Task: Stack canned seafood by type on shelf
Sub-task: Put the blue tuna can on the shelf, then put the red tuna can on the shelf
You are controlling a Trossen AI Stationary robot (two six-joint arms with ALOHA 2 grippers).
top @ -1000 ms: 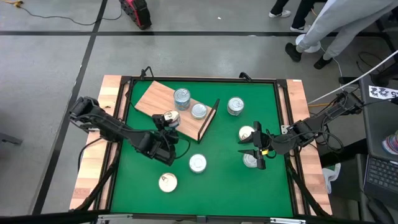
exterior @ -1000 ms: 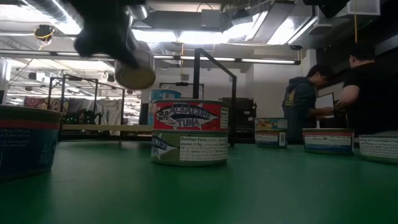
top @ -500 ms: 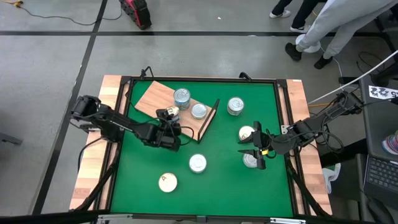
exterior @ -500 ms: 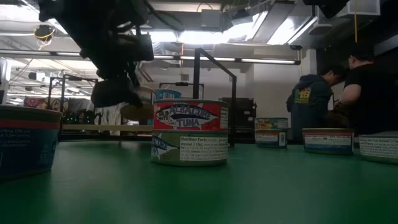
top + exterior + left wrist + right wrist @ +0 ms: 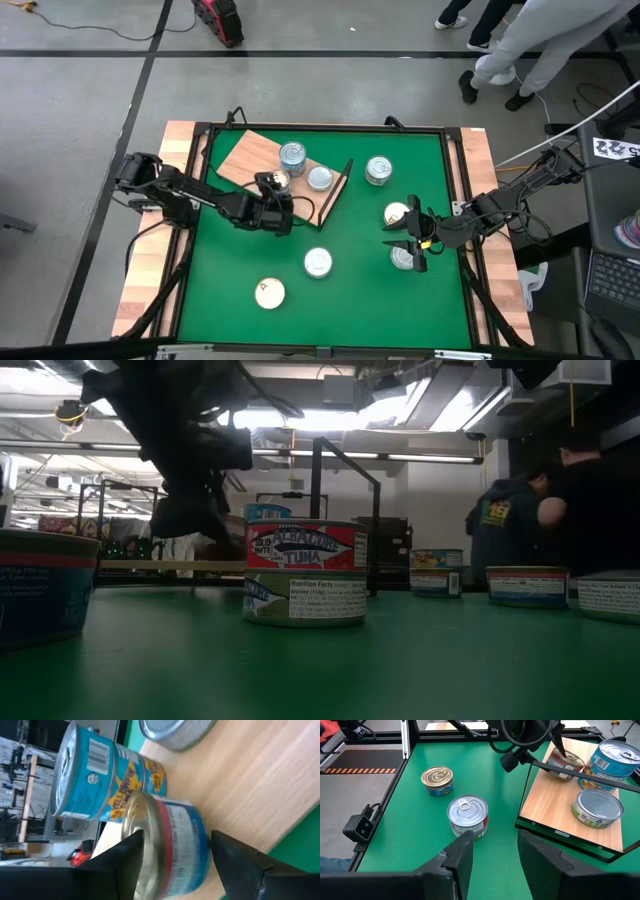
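Note:
My left gripper (image 5: pixel 277 184) is over the near part of the shelf (image 5: pixel 250 158), a light wooden board with a black wire end, and is part open around a flat tin with a red and blue label (image 5: pixel 172 847). Close beside it on the board stand a blue two-tin stack (image 5: pixel 100 775) and a silver tin (image 5: pixel 320 178). My right gripper (image 5: pixel 408 240) hangs open at the mat's right side, between two tins (image 5: pixel 397 213) (image 5: pixel 403 257). A tin-on-tin stack (image 5: pixel 467 815) sits in front of it. My left gripper has the red-and-blue tin loose between its two fingers (image 5: pixel 125 857), one by the lid and one by the base. The fingers come slanting down from the table's left and near side. The tin is tilted, its lower edge at the board (image 5: pixel 565 762); whether it touches I cannot tell.
Other tins on the green mat: one at the far right (image 5: pixel 378 170), the stack in the middle (image 5: pixel 318 262), one near the front (image 5: pixel 269 292). The wire frame (image 5: pixel 337 195) stands at the board's right end. People stand beyond the table's far right corner.
My left gripper has carried the tin toward the far edge and down, from above the mat's near side onto the near part of the shelf, beside the blue stack. The right arm has kept still.

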